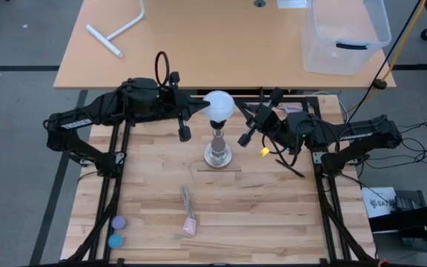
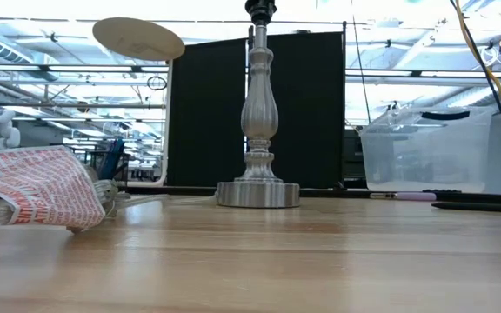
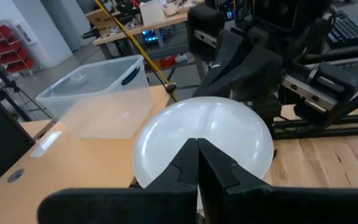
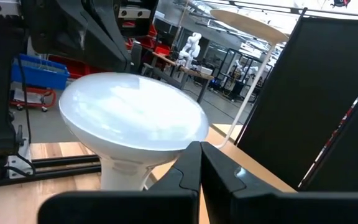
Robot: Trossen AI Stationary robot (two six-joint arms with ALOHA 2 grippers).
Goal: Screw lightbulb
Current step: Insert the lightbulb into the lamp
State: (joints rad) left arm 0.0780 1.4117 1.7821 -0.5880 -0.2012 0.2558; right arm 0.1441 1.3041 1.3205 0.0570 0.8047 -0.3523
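Observation:
The white lightbulb [image 1: 219, 106] sits upright on top of the metal lamp post [image 1: 217, 152], which stands on its round base mid-table. In the low view only the post [image 2: 259, 113] and its black socket [image 2: 260, 9] show; the bulb is above the picture. My left gripper [image 1: 201, 108] is shut, level, right at the globe's left side; its wrist view has the globe [image 3: 204, 140] just behind the shut tips [image 3: 197, 144]. My right gripper [image 1: 243, 111] is shut at the globe's right side, its tips [image 4: 200, 146] at the edge of the globe [image 4: 132, 118]. My left gripper's shut fingertips are at the globe's left side, coming level from the table's left; I cannot tell whether they touch it. My right gripper's shut fingertips are at the globe's right side, coming level from the table's right; I cannot tell whether they touch it.
A pink packet with a cord [image 1: 189, 222] lies near the front edge; it shows as a red-and-white wrapper [image 2: 33, 196] in the low view. A purple cap and a blue cap [image 1: 116, 230] lie front left. A clear bin [image 1: 343, 33] and a white T-pipe [image 1: 117, 30] are on the far table.

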